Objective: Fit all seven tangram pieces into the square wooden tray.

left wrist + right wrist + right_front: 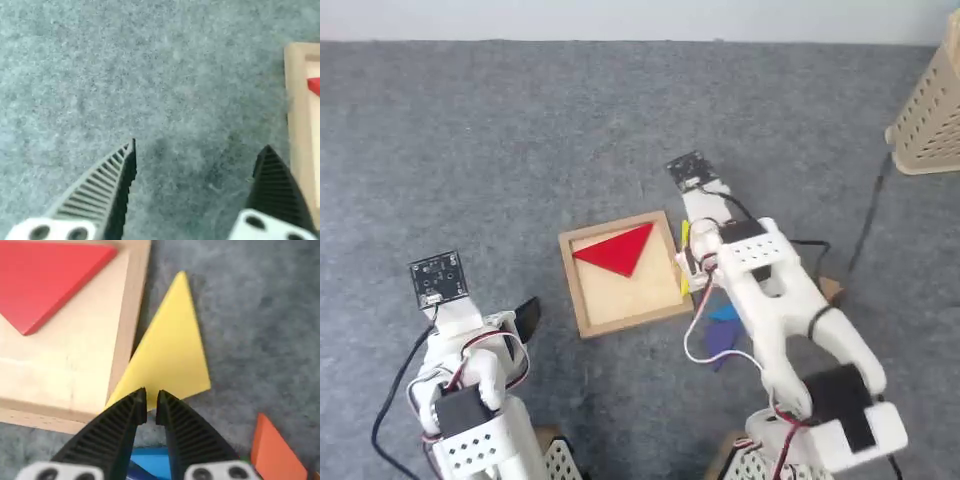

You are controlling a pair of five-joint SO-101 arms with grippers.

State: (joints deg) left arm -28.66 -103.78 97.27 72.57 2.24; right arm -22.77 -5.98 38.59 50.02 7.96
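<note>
The square wooden tray [582,300] lies mid-table with a red triangle [618,250] in its far half. A yellow triangle [170,355] lies against the tray's right rim [131,315], one edge overlapping it. My right gripper [151,399] is shut, with only a thin slit between the fingers, and its tips sit at the yellow triangle's near edge. A blue piece [725,313] and a purple piece [720,340] lie under the right arm. An orange piece [275,452] is beside them. My left gripper [197,160] hangs open over bare carpet left of the tray [297,100].
Grey carpet covers the table. A perforated wooden box [930,100] stands at the far right edge, with a black cable [868,220] near it. The left arm's base [480,430] sits at the near left.
</note>
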